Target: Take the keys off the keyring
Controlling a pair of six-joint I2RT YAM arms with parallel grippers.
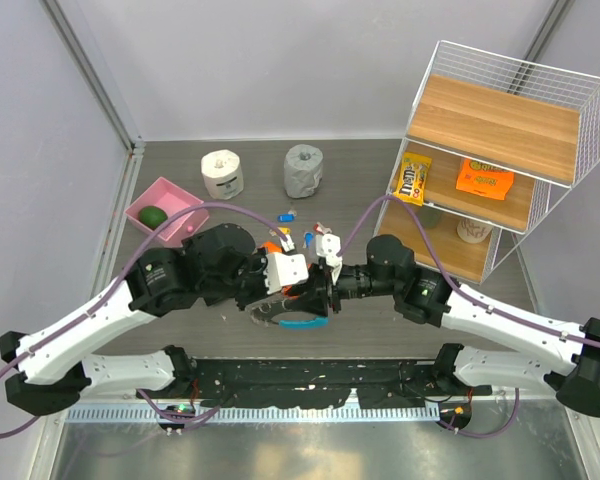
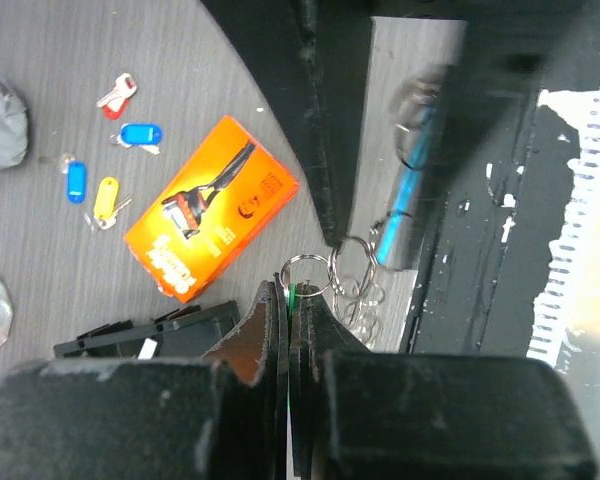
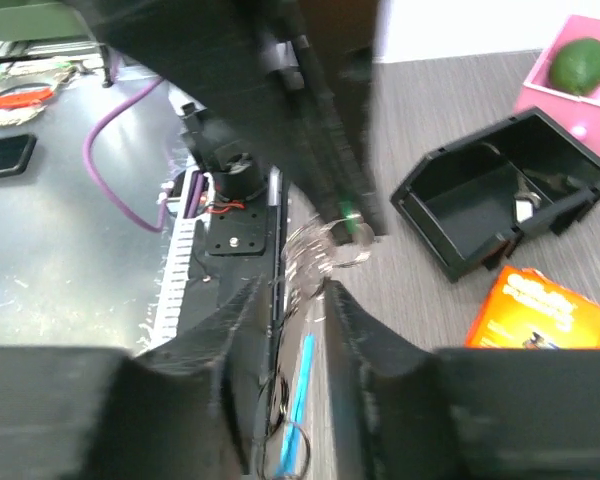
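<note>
Left gripper (image 2: 292, 300): jaws pressed together, pinching the near edge of the keys (image 2: 352, 285); a green sliver shows at the pinch. The keys sit between both tools, at the table's near centre. The keyring (image 2: 405, 215) runs from them toward 1 o'clock, passing between the fingers of the right gripper (image 3: 298, 320). Its jaws are slightly parted, with no clamp visible.

Judgement: close the right on the band first and keep the left firm. Then draw apart along the band's curve, because a sideways tug risks slipping.
</note>
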